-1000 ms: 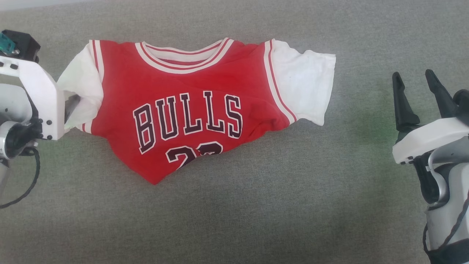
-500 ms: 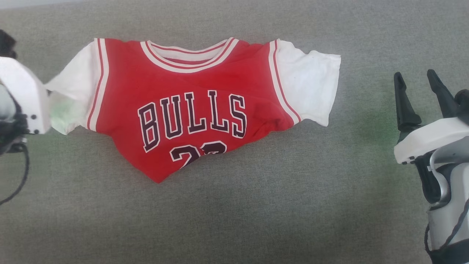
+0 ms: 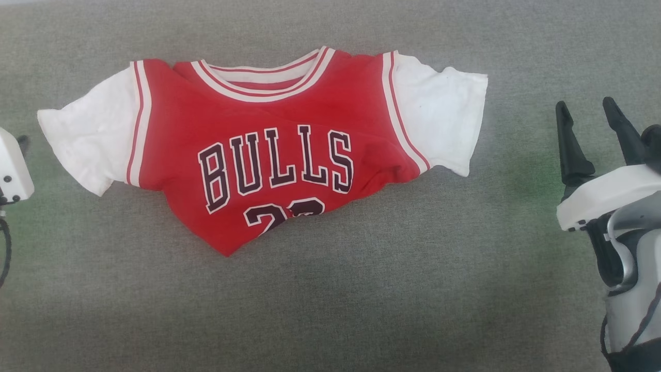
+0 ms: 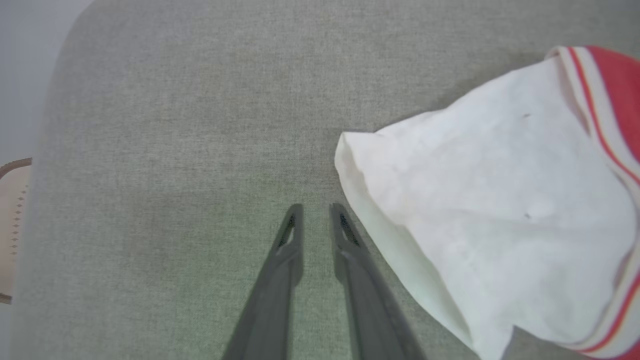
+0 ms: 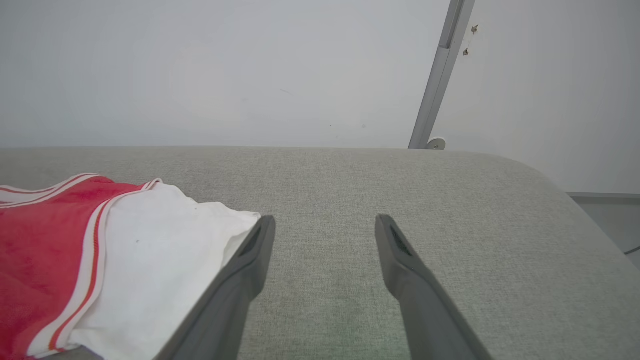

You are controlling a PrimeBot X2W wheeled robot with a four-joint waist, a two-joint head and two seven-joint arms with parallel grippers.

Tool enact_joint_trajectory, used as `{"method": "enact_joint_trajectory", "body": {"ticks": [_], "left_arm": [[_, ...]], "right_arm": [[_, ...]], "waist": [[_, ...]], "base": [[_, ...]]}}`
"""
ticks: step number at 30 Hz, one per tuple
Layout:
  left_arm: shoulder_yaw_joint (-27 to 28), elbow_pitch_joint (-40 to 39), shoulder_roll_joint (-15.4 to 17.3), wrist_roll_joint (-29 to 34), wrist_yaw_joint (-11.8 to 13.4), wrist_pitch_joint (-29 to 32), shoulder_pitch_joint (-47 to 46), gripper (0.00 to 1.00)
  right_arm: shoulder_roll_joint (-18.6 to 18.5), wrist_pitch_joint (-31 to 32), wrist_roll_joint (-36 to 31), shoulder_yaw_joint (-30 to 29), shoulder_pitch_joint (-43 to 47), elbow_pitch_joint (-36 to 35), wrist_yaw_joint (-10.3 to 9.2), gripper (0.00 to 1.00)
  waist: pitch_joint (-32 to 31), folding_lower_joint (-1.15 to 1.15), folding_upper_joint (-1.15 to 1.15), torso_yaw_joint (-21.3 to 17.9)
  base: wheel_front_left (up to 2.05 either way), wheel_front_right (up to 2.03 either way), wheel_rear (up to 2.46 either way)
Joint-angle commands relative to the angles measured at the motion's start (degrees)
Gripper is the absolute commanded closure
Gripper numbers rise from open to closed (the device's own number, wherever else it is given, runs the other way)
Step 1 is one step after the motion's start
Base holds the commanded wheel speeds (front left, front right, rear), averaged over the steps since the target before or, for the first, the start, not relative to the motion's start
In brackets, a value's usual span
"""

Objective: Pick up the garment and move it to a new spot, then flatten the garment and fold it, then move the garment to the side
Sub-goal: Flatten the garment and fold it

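Note:
The garment (image 3: 268, 113) lies front up on the grey padded surface, red with dark "BULLS" lettering. Both white sleeves are spread out and its lower part is tucked under to a point. In the left wrist view my left gripper (image 4: 316, 207) hovers over bare surface just left of the white left sleeve (image 4: 490, 200), its fingers slightly apart and holding nothing. The left arm's white housing (image 3: 11, 166) sits at the head view's left edge. My right gripper (image 3: 584, 103) stands open to the right of the right sleeve (image 5: 150, 260), with nothing between its fingers (image 5: 250, 250).
The grey padded surface (image 3: 361, 289) has free room in front of and right of the shirt. Its rounded edges show at the left (image 4: 55, 100) and right (image 5: 560, 185). A pale wall and a metal pole (image 5: 435, 85) stand behind it. A beige object (image 4: 12, 225) lies beyond the left edge.
My left gripper has let go of the left sleeve and drawn back to the left. The sleeve now lies spread flat. The right arm has stayed still.

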Motion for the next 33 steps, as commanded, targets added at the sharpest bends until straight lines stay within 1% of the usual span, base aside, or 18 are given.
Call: {"method": "enact_joint_trajectory", "body": {"ticks": [1,6,8,10,19,24,30,33], "left_arm": [[0.28,1.02,-0.3,-0.6,-0.4,-0.73,-0.35,0.0],[-0.01,3.85,-0.64,-0.85,-2.1,-1.5,-1.73,0.0],[-0.28,4.16,-0.78,-1.04,-3.09,-0.94,-2.36,0.0],[-0.3,4.23,-0.9,-0.99,-3.29,-0.7,-2.83,0.0],[-3.19,4.99,-1.78,0.19,-5.59,3.81,-7.65,0.0],[-4.42,8.39,-2.42,0.5,-6.35,5.66,-10.48,0.0],[-5.97,13.5,-2.22,1.66,-7.19,7.14,-12.95,0.0],[-6.38,15.99,-3.16,1.15,-7.78,8.32,-13.61,0.0]], "right_arm": [[-0.24,0.12,0.01,-0.12,0.17,-0.49,-0.11,0.0],[-0.43,0.44,-0.09,-0.34,0.38,-0.95,-0.11,0.0],[-0.43,0.52,-0.09,-0.34,0.49,-1.09,-0.11,0.0],[-0.47,0.62,-0.11,-0.38,0.52,-1.19,-0.11,0.0],[-0.47,1.02,0.24,0.24,-0.29,-2.28,-0.11,0.0],[-0.66,0.91,0.48,0.65,-0.45,-2.88,-0.11,0.0],[-1.17,1.16,0.89,0.55,-0.32,-3.94,-0.11,0.0],[-1.3,1.58,0.93,0.56,-0.45,-4.4,-0.11,0.0]], "waist": [[0.03,0.0,0.0,0.01],[-0.03,0.0,0.0,0.21],[-0.08,0.0,0.0,0.31],[-0.09,0.0,0.0,0.39],[0.95,0.0,0.0,0.13],[2.3,0.0,0.0,-0.73],[3.96,0.0,0.0,-1.34],[4.64,0.0,0.0,-1.36]], "base": [[0.0,0.0,0.0],[0.0,0.0,0.0],[0.0,0.0,0.0],[0.0,0.0,0.0],[0.0,0.0,0.0],[0.0,0.0,0.0],[0.0,0.0,0.0],[0.0,0.0,0.0]]}}
